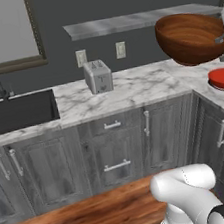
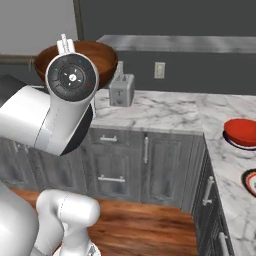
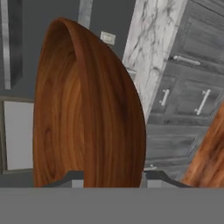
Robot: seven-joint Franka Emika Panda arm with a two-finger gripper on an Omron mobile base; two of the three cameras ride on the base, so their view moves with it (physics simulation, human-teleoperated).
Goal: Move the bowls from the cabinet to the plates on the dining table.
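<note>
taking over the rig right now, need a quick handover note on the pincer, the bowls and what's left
Pincer: shut on the rim of the round dark brown wooden bowl, which is carried in the air, tilted, above the counter.
Glossy red round bowl: already sitting on a small plate on the white-grey veined marble top at the right.
Second small plate with a reddish edge: bare, nearer the base on the same top.
Done: red bowl placed.
Left: set the brown bowl on the bare plate, then release.

A kitchen: marble counter (image 1: pixel 141 87), sink (image 1: pixel 18 113), toaster (image 1: pixel 98 76), grey cabinets (image 1: pixel 114 151).
</note>
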